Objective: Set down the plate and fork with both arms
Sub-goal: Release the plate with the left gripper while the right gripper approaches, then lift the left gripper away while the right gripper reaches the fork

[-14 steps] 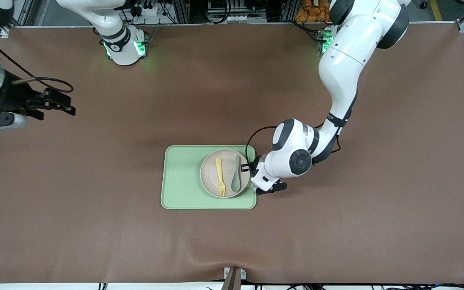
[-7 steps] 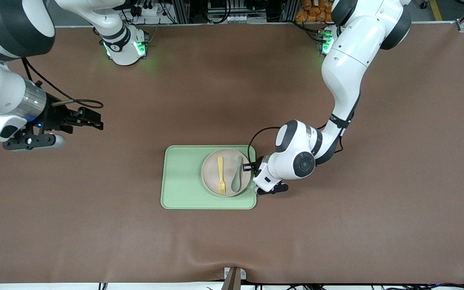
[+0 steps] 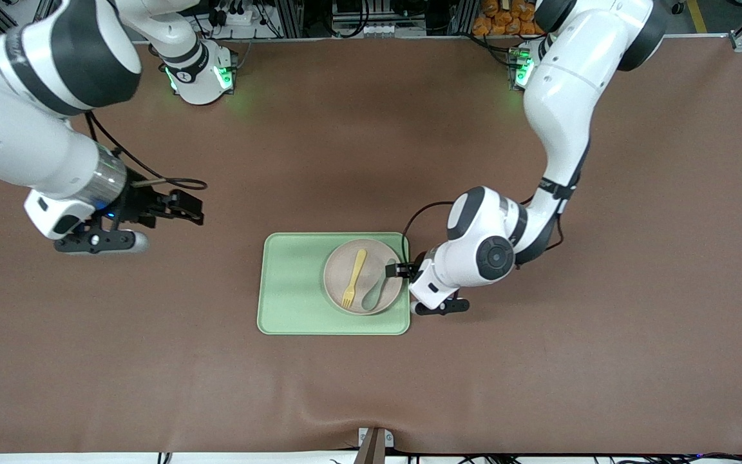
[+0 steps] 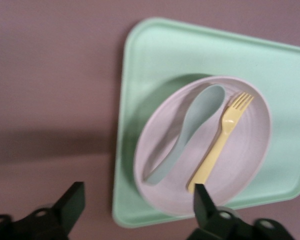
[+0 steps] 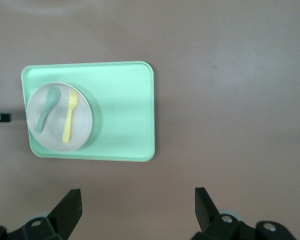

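The left gripper [image 3: 398, 270], jaws spread, sits at the plate's [image 3: 339, 287] rim. The fork [image 3: 353, 278] lies on the plate, tines toward the front camera, handle tilted toward the left arm's end, beside a green spoon [image 3: 375, 294]. The plate rests on a green tray [image 3: 287, 290]. The right gripper [image 3: 181, 209], jaws spread, hovers over the brown table [image 3: 538, 361]. No writing is legible.
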`<action>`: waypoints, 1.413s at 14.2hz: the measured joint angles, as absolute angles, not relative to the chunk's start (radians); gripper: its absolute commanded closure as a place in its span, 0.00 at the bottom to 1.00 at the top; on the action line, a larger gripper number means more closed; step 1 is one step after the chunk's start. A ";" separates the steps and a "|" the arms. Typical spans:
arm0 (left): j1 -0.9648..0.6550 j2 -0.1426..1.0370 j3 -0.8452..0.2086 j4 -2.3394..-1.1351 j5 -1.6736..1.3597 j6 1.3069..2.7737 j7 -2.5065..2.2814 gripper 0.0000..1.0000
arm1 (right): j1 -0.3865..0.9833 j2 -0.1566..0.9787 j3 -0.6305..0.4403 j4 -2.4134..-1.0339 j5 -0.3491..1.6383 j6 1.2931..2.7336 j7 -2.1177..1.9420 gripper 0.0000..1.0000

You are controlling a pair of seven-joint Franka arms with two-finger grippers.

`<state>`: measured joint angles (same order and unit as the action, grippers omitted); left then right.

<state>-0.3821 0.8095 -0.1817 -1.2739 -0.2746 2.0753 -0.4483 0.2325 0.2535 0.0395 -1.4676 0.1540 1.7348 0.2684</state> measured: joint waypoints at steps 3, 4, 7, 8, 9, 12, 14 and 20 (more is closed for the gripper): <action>-0.323 0.679 -0.178 -1.270 -0.138 1.946 -0.465 0.00 | 0.300 0.332 0.041 -1.430 0.154 1.829 0.364 0.00; -0.305 0.639 -0.178 -1.270 -0.060 1.910 -0.469 0.00 | 0.322 0.363 0.041 -1.410 0.154 1.849 0.397 0.00; -0.254 0.525 -0.176 -1.269 0.111 1.797 -0.469 0.00 | 0.381 0.459 0.042 -1.327 0.154 1.867 0.461 0.00; -0.231 0.489 -0.176 -1.269 0.125 1.748 -0.466 0.00 | 0.399 0.491 0.041 -1.299 0.154 1.870 0.468 0.00; -0.201 0.453 -0.175 -1.269 0.131 1.697 -0.451 0.00 | 0.418 0.525 0.041 -1.273 0.154 1.878 0.478 0.00; -0.112 0.357 -0.177 -1.272 0.131 1.578 -0.371 0.00 | 0.475 0.615 0.039 -1.236 0.150 1.963 0.553 0.00; -0.071 0.300 -0.179 -1.286 0.131 1.520 -0.351 0.00 | 0.513 0.668 0.038 -1.226 0.120 2.021 0.643 0.00; 0.056 0.106 -0.183 -1.460 0.046 1.496 -0.294 0.00 | 0.562 0.797 0.034 -1.161 0.091 2.041 0.772 0.05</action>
<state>0.0555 0.1058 -0.1834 -1.4602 0.0462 1.4964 -0.2943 0.5623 0.7971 0.0339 -1.1610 0.0914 2.0412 0.7719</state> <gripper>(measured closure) 0.000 0.004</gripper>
